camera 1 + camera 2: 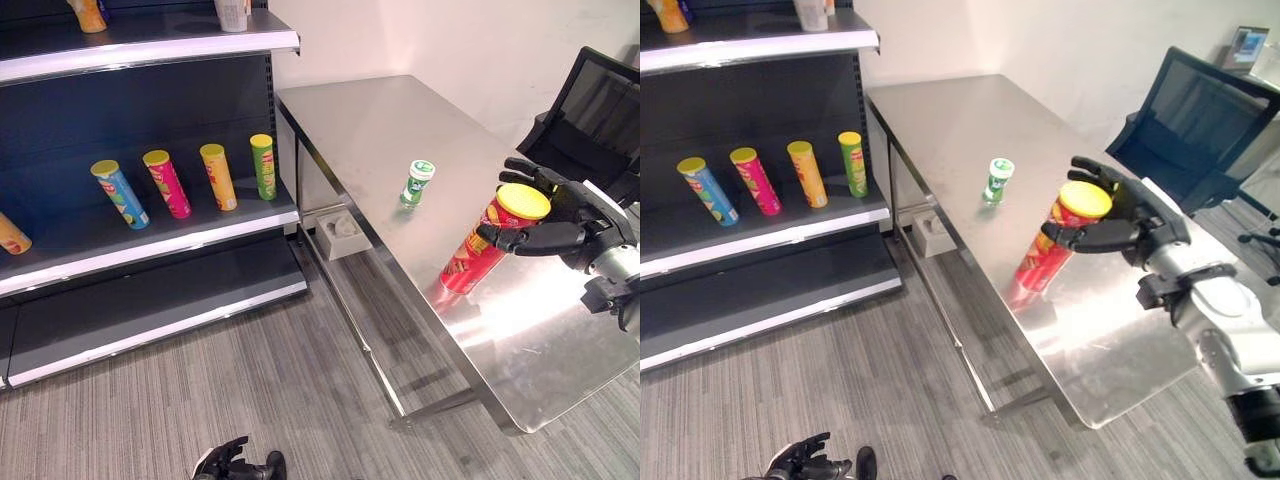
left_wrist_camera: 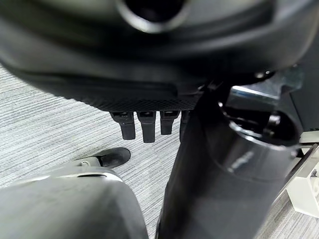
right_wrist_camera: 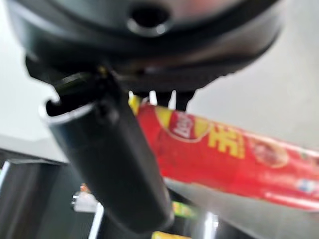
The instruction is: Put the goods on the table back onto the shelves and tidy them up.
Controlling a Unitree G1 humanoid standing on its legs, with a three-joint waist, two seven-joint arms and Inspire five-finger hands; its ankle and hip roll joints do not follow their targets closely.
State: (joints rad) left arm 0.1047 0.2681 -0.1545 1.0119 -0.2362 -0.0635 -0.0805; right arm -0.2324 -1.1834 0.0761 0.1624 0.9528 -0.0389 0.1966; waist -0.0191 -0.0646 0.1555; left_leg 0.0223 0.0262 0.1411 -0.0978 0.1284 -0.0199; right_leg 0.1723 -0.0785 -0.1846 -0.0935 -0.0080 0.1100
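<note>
My right hand (image 1: 1130,228) has fingers (image 1: 1095,166) and thumb open round the red can (image 1: 1060,240) top, near the table (image 1: 960,120) front edge; left hand (image 1: 232,462) hangs low, fingers loosely curled, empty.

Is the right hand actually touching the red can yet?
Not yet. In the left eye view the right hand has thumb and fingers open round the top of the red can; the right wrist view shows the can between thumb and fingers, not yet gripped.
</note>
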